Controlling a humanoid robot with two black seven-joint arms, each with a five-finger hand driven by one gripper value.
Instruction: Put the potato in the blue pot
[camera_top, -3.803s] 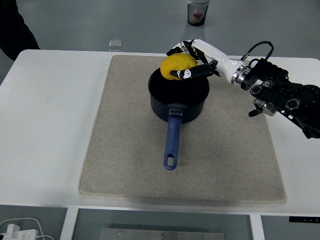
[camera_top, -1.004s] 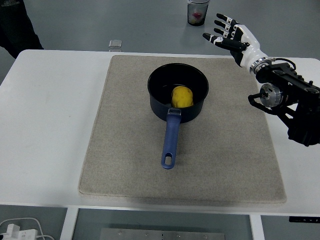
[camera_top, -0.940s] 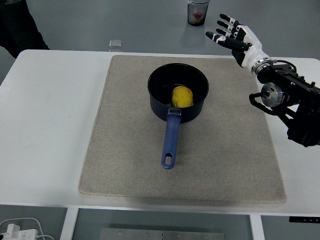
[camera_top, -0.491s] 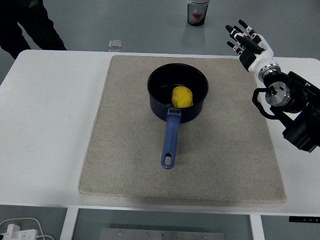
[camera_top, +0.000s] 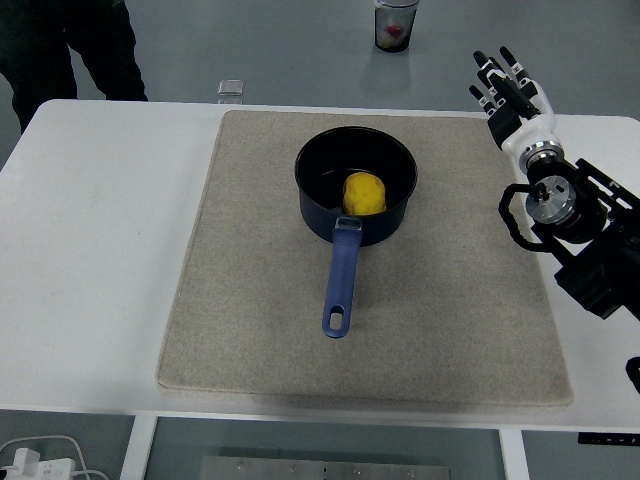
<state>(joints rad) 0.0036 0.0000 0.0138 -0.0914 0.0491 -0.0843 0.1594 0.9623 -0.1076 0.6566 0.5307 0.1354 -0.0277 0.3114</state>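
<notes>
Yellow potato (camera_top: 364, 193), dark blue pot (camera_top: 356, 187), beige mat (camera_top: 250, 300), white table (camera_top: 90, 260).

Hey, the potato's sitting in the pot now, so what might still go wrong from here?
The blue pot's handle sticks out toward the near edge of the mat; an arm sweeping low across could catch it and swing the pot, tipping the potato out. The right hand, open and raised at the table's far right, looks well clear, so that risk seems small.

potato (camera_top: 364, 193) in pot (camera_top: 356, 175), pot on mat (camera_top: 250, 300), mat on table (camera_top: 90, 250)
</notes>
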